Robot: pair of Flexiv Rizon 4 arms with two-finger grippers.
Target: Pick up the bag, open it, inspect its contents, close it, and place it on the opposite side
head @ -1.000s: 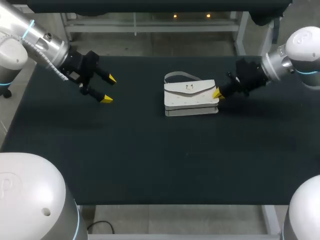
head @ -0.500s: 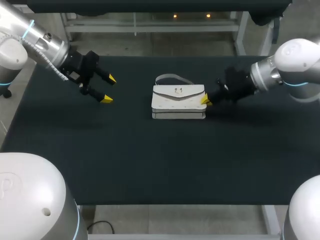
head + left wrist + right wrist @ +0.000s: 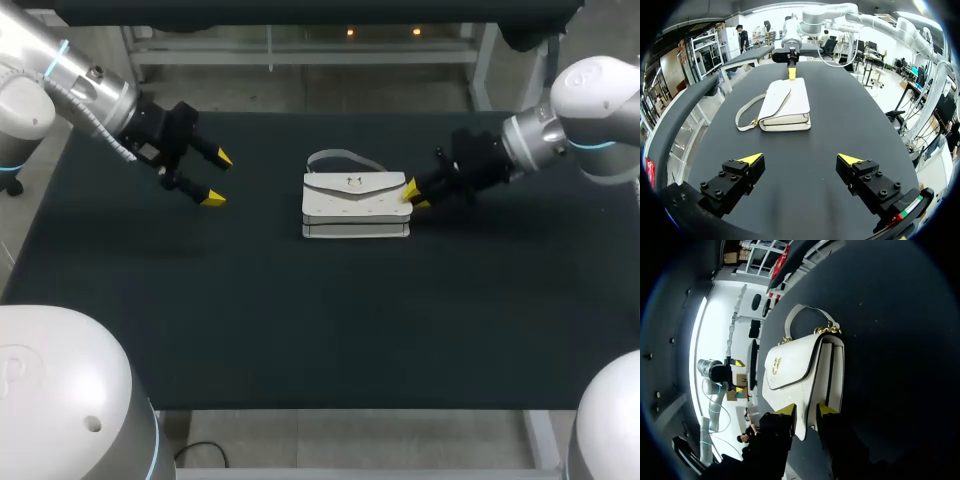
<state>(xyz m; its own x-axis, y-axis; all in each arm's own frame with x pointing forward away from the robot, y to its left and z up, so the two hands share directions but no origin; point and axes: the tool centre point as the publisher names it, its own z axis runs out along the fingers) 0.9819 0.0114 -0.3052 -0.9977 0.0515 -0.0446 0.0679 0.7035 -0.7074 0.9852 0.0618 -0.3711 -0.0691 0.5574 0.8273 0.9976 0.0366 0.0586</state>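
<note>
A white handbag point(image 3: 355, 205) with a flap, a gold clasp and a grey strap point(image 3: 335, 157) lies flat near the table's middle. My right gripper point(image 3: 412, 192) is at the bag's right end. In the right wrist view its yellow tips point(image 3: 806, 410) stand slightly apart, open, with the end of the bag point(image 3: 795, 370) in the narrow gap between them. My left gripper point(image 3: 217, 178) hangs wide open over the left of the table, well clear of the bag. The left wrist view shows its gripper point(image 3: 800, 160) holding nothing, the bag point(image 3: 787, 102) ahead, and the right gripper point(image 3: 791, 72) beyond it.
The black table point(image 3: 300, 320) carries nothing besides the bag. Bare surface stretches across the near half and on both sides of the bag.
The right gripper moved the bag leftward toward the table's middle, then its fingers parted a little at the bag's end. The left arm has kept still.
</note>
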